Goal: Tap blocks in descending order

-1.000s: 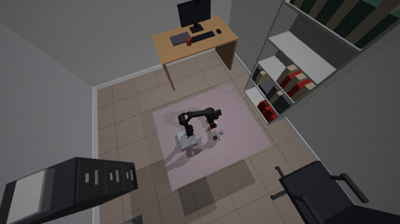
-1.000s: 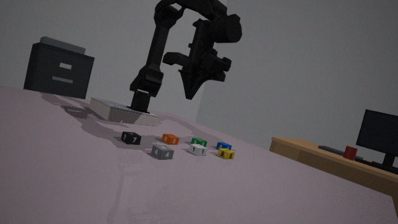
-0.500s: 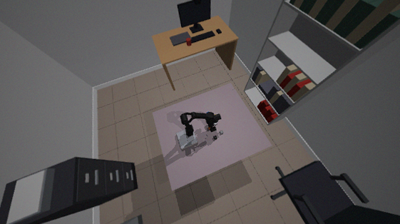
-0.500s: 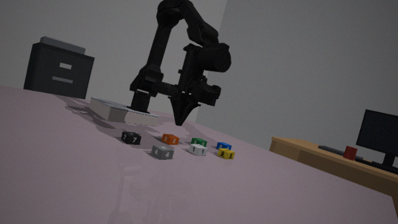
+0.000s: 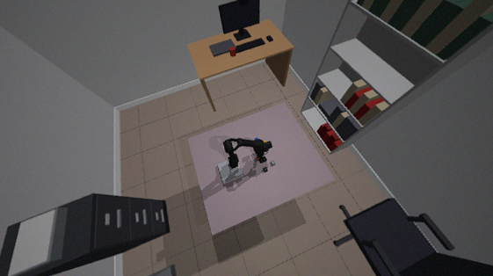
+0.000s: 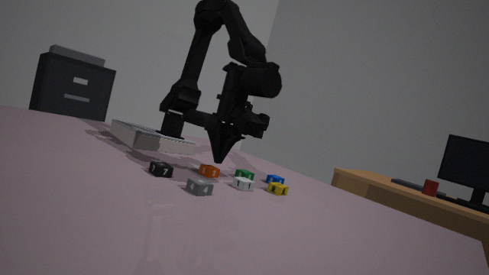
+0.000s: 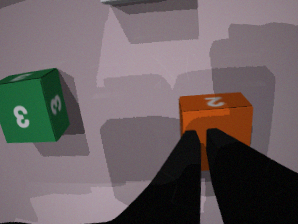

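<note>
Seven small digit blocks lie on the pink mat (image 6: 76,214). In the exterior view they are a black 7 (image 6: 160,169), a grey 4 (image 6: 199,186), an orange block (image 6: 209,170), a green block (image 6: 244,174), a white 1 (image 6: 243,183), a blue block (image 6: 275,178) and a yellow block (image 6: 277,188). In the wrist view the orange block (image 7: 216,117) shows a 2 and the green block (image 7: 30,107) a 3. My gripper (image 6: 218,160) (image 7: 200,140) (image 5: 262,159) is shut and empty. It points down just above the orange block's near side, not touching it.
The arm's grey base plate (image 6: 145,138) stands behind the blocks. The white block's edge (image 7: 125,1) shows at the top of the wrist view. A desk (image 6: 401,198) with a red cup (image 6: 430,187) stands far right, and a black cabinet (image 6: 70,88) far left.
</note>
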You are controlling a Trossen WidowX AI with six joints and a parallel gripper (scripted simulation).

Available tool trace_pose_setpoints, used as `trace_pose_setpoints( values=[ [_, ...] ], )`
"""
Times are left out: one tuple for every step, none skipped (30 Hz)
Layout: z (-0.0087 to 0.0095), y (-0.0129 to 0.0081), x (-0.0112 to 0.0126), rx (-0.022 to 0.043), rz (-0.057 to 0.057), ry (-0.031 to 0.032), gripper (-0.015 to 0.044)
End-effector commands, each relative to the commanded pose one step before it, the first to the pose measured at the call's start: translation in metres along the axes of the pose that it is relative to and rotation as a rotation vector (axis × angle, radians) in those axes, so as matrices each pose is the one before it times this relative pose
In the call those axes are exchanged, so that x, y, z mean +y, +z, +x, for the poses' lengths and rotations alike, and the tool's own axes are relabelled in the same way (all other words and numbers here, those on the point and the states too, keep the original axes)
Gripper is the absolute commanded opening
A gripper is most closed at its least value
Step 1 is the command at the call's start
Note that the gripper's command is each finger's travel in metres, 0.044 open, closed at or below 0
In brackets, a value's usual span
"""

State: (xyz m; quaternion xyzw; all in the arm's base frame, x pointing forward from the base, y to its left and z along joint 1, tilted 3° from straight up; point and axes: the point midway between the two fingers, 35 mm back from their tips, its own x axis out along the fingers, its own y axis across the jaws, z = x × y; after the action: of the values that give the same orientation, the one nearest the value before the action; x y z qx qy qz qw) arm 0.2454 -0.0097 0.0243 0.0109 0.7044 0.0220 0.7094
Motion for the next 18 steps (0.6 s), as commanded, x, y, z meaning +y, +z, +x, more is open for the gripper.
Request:
trace_pose_setpoints(
  values=[
    [0.00969,-0.00214,-0.00004,0.00976,0.0009,-0.00006,0.002],
    [0.00158,-0.00007,0.00001,0.00001,0.0,0.00001,0.002],
    [0.00158,-0.00008,0.00001,0.00002,0.0,0.00001,0.002],
    [0.00157,-0.00009,0.00001,0.00002,0.0,0.00001,0.002],
    [0.00126,-0.00008,0.00001,0.00001,0.0,0.00001,0.002],
    [0.00075,-0.00005,0.00001,0.00001,0.0,0.0,0.002],
    [0.00025,-0.00002,0.0,0.0,0.0,0.0,0.002],
    [0.0,0.0,0.0,0.0,0.0,0.0,0.002],
    [0.0,0.0,0.0,0.0,0.0,0.0,0.002],
    [0.0,0.0,0.0,0.0,0.0,0.0,0.002],
    [0.0,0.0,0.0,0.0,0.0,0.0,0.002],
    [0.0,0.0,0.0,0.0,0.0,0.0,0.002],
    [0.0,0.0,0.0,0.0,0.0,0.0,0.002],
    [-0.00631,0.00145,0.0001,-0.00591,-0.0031,0.00022,0.002],
    [-0.01015,-0.00017,-0.00007,0.00238,0.0012,-0.00016,0.002],
    [-0.01027,-0.00068,-0.00004,0.0025,0.0014,-0.00015,0.002],
    [-0.00345,-0.00034,-0.00001,0.00086,0.0005,-0.00005,0.002],
    [0.0,0.0,0.0,0.0,0.0,0.0,0.002]
  ],
)
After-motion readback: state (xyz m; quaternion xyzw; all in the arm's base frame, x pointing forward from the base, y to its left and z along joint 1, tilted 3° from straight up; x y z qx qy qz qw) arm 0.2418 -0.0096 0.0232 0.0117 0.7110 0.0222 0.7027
